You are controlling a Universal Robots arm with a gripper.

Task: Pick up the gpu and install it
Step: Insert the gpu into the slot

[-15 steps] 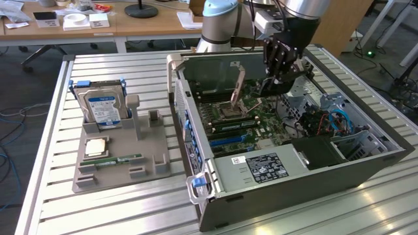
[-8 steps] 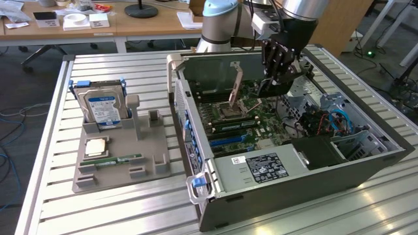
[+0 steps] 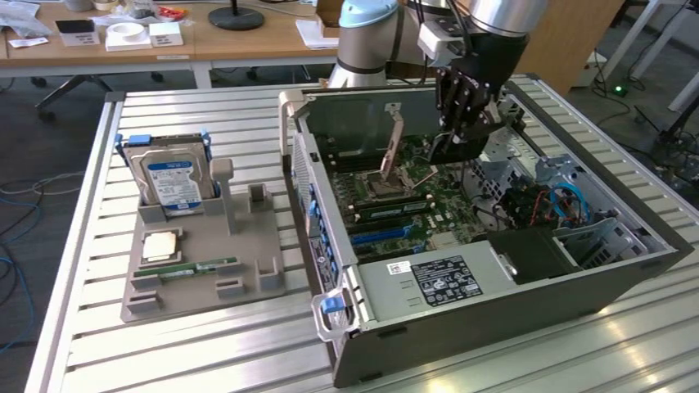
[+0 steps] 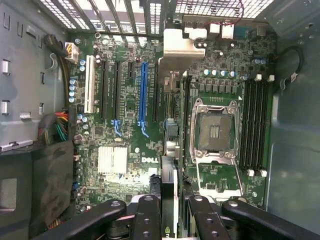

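**Your gripper (image 3: pixel 453 151), inside the open computer case (image 3: pixel 492 303), is clamped on the gpu (image 4: pixel 168 172).**

Going from the exterior view's left: near that edge of the slatted table (image 3: pixel 164 352) you see a grey tray (image 3: pixel 257 270). It carries an upright hard drive (image 3: pixel 173 176) at its far end, with a processor chip (image 3: pixel 160 246) and a memory stick (image 3: pixel 202 268) lying flat nearer the front edge. The case lies on its side toward the table's opposite edge, its motherboard (image 4: pixel 125 125) exposed. In the wrist view, your fingers (image 4: pixel 145 215) press on either side of the card, which is seen edge-on. Its silvery bracket is at the end away from the fingers. The card lies between the blue slot (image 4: pixel 143 92) and the processor socket (image 4: pixel 214 131). You cannot tell whether its lower edge touches the board.
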